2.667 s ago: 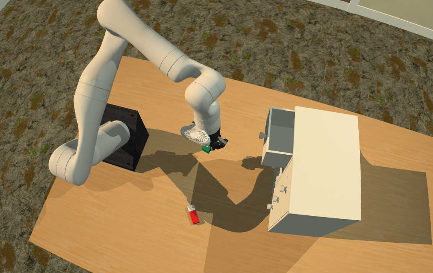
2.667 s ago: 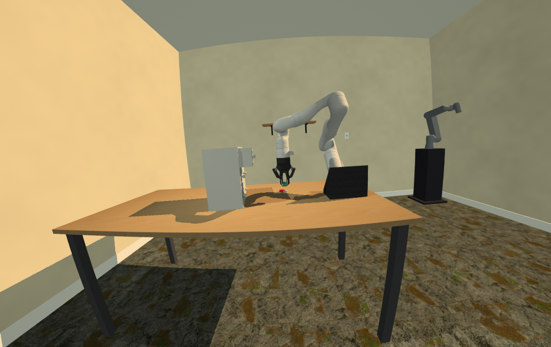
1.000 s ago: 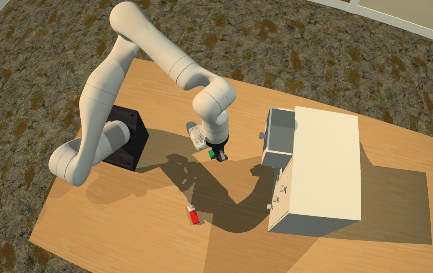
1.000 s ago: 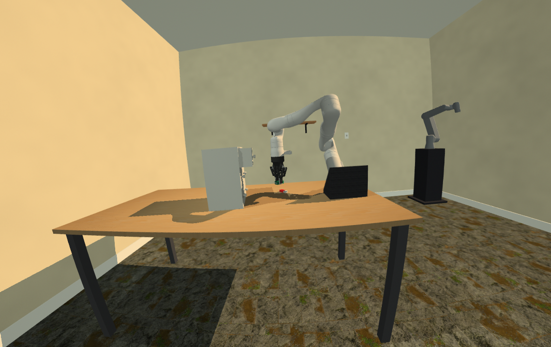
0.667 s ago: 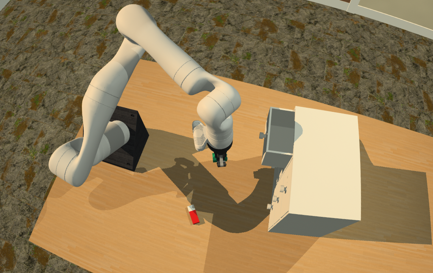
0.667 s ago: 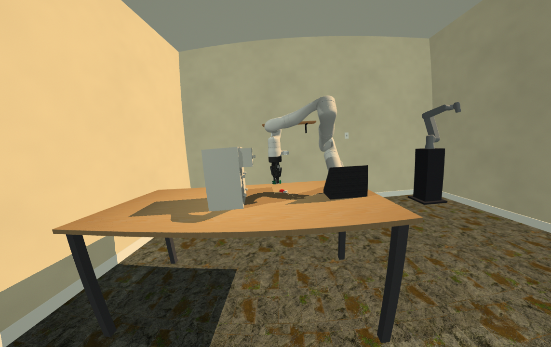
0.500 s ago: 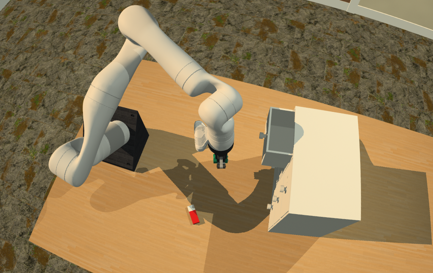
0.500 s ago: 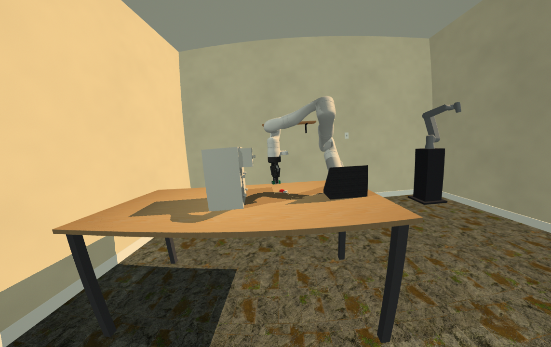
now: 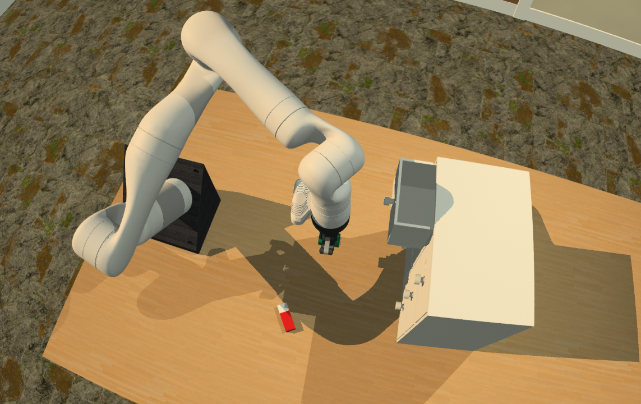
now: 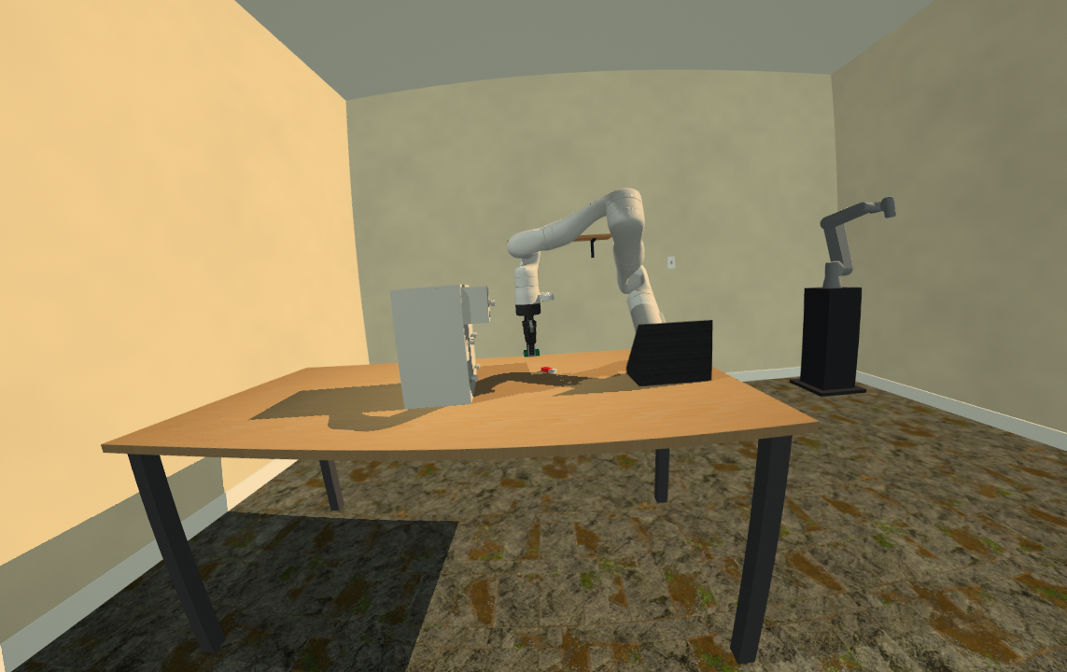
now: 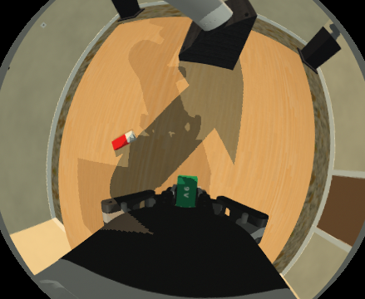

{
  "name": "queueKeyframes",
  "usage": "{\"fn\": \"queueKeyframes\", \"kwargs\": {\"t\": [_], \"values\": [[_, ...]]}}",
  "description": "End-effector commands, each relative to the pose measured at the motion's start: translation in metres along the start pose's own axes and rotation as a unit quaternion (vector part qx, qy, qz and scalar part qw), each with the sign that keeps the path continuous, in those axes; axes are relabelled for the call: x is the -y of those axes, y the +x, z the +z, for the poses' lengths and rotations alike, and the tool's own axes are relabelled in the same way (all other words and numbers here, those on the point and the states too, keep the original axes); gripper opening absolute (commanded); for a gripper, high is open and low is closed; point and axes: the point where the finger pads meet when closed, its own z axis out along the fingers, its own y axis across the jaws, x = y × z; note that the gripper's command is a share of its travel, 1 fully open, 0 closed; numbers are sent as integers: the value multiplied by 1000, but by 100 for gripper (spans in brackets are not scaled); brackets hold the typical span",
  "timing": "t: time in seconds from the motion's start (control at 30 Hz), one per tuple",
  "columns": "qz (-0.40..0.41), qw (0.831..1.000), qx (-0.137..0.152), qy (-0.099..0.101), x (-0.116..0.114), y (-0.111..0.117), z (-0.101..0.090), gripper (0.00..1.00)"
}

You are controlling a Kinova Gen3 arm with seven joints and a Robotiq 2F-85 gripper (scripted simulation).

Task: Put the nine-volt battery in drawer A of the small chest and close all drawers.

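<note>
My gripper [image 9: 327, 246] [image 10: 530, 351] [image 11: 186, 191] points down and is shut on the nine-volt battery [image 10: 526, 353] [image 11: 187, 187], a green block with an upside-down "9V" label in the wrist view. It holds the battery above the table, between the robot base and the chest, clear of both. The small chest [image 9: 483, 240] [image 10: 429, 346] stands upright. One upper drawer [image 9: 409, 235] [image 10: 477, 304], at the chest's far end in the top view, is pulled partly out and looks level; its visible inside is bare. Other drawers look closed. No drawer letter is readable.
A red and white block [image 9: 286, 320] [image 10: 548, 369] [image 11: 120, 142] lies on the table [image 9: 212, 351] [image 10: 604, 426] [image 11: 273, 104]. The black robot base [image 10: 670, 352] [image 11: 215, 46] stands at the other side from the chest. Knobs [image 9: 407, 294] stick out of the chest's front.
</note>
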Motion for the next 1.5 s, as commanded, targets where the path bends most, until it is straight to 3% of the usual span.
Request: {"fn": "queueKeyframes", "kwargs": {"t": [0.0,0.77,1.07,1.47], "values": [[4,1000,0,0,1,-1,0,23],[7,1000,0,0,1,-1,-9,23],[7,1000,0,0,1,-1,-25,23],[7,1000,0,0,1,-1,-72,23]]}}
